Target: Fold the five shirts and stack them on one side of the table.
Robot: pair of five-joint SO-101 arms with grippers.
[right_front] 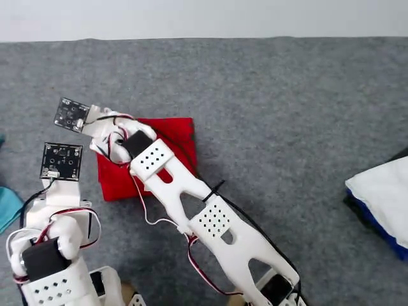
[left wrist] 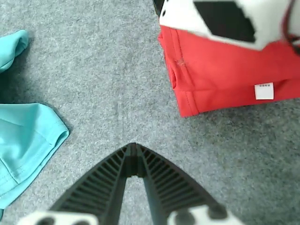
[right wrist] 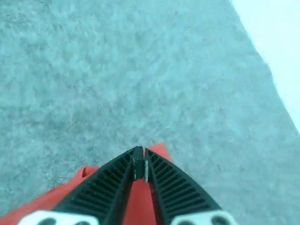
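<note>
A folded red shirt point(right_front: 173, 138) lies on the grey felt table point(right_front: 280, 108), left of centre. My right arm point(right_front: 210, 220) stretches across it from the front. My right gripper point(right wrist: 139, 153) is shut, its tips above a corner of the red shirt point(right wrist: 139, 202); a grip on the cloth cannot be made out. Just to the left of the red shirt point(left wrist: 225, 79), my left gripper point(left wrist: 136, 148) is shut over bare felt with nothing in it. A loose teal shirt point(left wrist: 23, 140) lies beside it, at the table's left edge point(right_front: 5, 205).
At the right edge sits a stack of folded shirts point(right_front: 384, 191), white on top with blue and black beneath. A pale wall point(right_front: 204, 18) borders the table's far side.
</note>
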